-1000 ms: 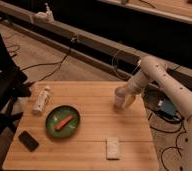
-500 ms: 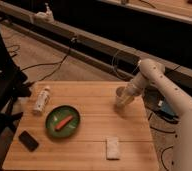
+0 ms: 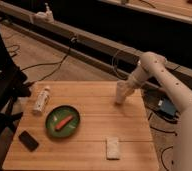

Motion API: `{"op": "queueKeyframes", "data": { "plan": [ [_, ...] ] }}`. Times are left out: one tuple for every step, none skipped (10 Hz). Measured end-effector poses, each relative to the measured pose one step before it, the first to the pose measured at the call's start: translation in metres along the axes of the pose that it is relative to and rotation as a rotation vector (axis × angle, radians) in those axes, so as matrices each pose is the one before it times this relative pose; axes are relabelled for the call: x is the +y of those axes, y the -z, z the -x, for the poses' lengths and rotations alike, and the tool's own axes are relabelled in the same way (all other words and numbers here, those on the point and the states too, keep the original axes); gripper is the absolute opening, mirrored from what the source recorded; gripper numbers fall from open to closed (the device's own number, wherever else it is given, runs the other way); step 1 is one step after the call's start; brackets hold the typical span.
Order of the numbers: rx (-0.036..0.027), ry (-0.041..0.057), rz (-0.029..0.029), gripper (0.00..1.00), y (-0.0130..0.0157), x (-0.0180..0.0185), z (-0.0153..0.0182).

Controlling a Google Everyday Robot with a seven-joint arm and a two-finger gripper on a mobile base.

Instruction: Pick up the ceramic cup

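**A:** Front edge of the counter point(image 3: 89, 145)?

**B:** A flat white block point(image 3: 112, 148) nearest, a dark phone point(image 3: 28, 140) at the left corner. Further in, a green plate point(image 3: 53, 127) bearing an orange carrot point(image 3: 64, 122); a white bottle point(image 3: 41, 100) lies beside it.

**B:** And the ceramic cup point(image 3: 121, 93)?

**A:** Toward the far right of the counter: small, white, handleless, apparently tapered. The end effector point(image 3: 124, 90) is at it, coming down from the white arm point(image 3: 159, 75).

**B:** Its grip?

**A:** Closed.
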Motion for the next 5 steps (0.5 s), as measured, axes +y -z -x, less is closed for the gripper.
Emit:
{"op": "queueKeyframes", "data": {
  "plan": [
    [-0.01184, 0.01531, -0.05142, 0.0, 0.02025, -0.00839, 0.01298],
    [-0.01864, 0.01629, -0.04843, 0.0, 0.02043, -0.00638, 0.01422],
    [-0.0173, 0.01844, -0.04597, 0.0, 0.02084, -0.005, 0.01376],
    [-0.00421, 0.00523, -0.01284, 0.0, 0.00669, -0.00125, 0.00381],
    [0.00158, -0.0007, -0.0009, 0.0, 0.00049, 0.00058, -0.00198]
  ]
}}
